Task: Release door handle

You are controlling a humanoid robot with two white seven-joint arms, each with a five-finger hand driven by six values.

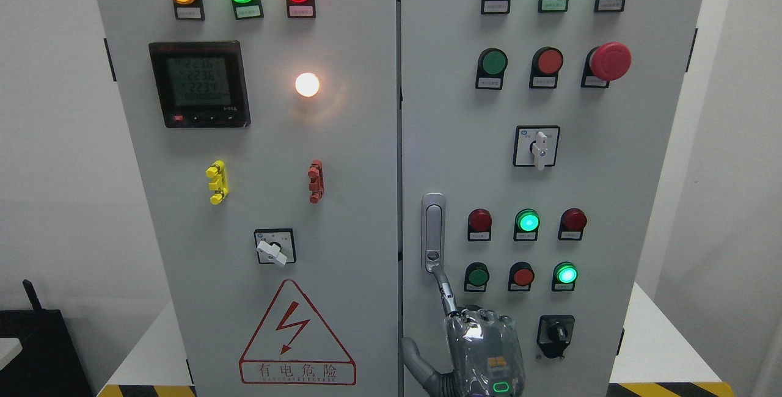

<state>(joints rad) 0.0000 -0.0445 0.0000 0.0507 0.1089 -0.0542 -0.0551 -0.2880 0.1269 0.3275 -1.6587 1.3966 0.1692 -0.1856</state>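
The silver door handle [433, 232] stands upright in its recess at the left edge of the cabinet's right door [611, 201]. My right hand [482, 348] comes up from the bottom edge just below it, back of the hand toward the camera. Its index finger [446, 290] is stretched up and its tip meets the lower end of the handle. The thumb [414, 353] sticks out to the left, and the other fingers rest against the door and grip nothing. Both doors look closed. The left arm does not show.
The right door carries lit and unlit push buttons, a red mushroom stop button [609, 61], a white rotary switch [537, 148] and a black knob [555, 336] right of my hand. The left door [342, 232] holds a meter [200, 83], lamps, a switch and a warning triangle [296, 336].
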